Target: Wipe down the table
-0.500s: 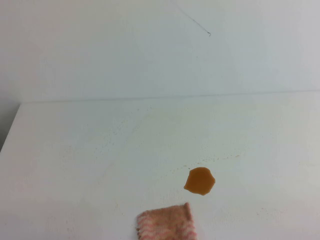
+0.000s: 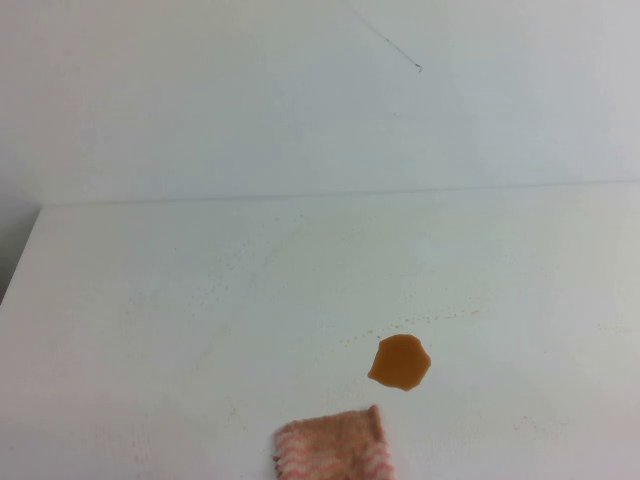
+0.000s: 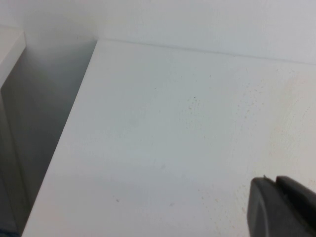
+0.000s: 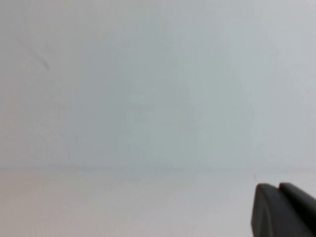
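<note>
Nothing had visibly shifted since the earlier frame: the cloth, the spill and the high view itself matched it. The pink-and-white cloth (image 2: 333, 447) lay flat at the near edge of the white worktop (image 2: 180, 300), slightly right of centre and partly cut off by the frame. The orange-brown spill (image 2: 399, 362) sat just beyond the cloth's far right corner, near it but apart.

Neither arm showed in the high view. The left pincer (image 3: 275, 181) appeared only in its wrist view, its dark fingers pressed together with nothing between them, above bare worktop towards the left edge and the far corner by the wall (image 3: 197, 19). The right pincer (image 4: 279, 186) was likewise closed and empty (its tips met in a thin seam), and it faced the wall above the worktop's far edge.

Cloth and spill lay outside both wrist views, so how far they lay from either pincer could not be told.
</note>
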`<state>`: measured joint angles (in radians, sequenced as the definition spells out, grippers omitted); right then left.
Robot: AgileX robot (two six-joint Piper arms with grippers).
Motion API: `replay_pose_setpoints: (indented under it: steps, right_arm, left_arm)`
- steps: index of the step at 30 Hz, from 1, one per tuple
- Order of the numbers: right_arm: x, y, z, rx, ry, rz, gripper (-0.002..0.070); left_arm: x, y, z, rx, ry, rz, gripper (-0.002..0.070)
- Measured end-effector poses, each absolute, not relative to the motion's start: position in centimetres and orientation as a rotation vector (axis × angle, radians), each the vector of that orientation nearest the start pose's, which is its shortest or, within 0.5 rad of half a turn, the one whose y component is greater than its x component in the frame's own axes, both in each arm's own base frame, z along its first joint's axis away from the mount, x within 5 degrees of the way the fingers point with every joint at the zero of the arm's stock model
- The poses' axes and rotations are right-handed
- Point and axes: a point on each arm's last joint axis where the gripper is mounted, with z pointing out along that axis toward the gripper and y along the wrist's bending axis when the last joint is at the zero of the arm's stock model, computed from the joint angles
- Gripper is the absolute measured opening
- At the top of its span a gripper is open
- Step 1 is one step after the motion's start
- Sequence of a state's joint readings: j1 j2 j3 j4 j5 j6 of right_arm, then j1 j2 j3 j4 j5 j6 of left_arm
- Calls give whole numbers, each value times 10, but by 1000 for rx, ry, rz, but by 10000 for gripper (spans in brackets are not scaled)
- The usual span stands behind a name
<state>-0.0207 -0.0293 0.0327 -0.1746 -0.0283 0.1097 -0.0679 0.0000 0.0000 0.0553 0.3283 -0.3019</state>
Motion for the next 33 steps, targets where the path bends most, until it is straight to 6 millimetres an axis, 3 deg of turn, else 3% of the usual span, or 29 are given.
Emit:
replay_pose_setpoints:
  steps: [5, 8, 17, 21, 25, 33]
  right_arm:
    - [47, 5, 235, -75, 1125, -31, -4]
    - [42, 6, 244, -87, 1015, -20, -4]
    - [40, 4, 248, -29, 973, 21, -4]
    - [43, 2, 246, 3, 1042, 41, -3]
    - [47, 0, 246, 30, 1281, 22, -3]
    - [60, -2, 270, 21, 1503, -28, -3]
  left_arm:
    - [54, -2, 184, -177, 1808, -209, -1]
    - [54, -2, 184, -177, 1808, -209, -1]
    - [54, -2, 184, -177, 1808, -209, -1]
    - [54, -2, 184, -177, 1808, -209, -1]
    - [54, -2, 184, -177, 1808, -209, -1]
    - [54, -2, 184, -177, 1808, -209, -1]
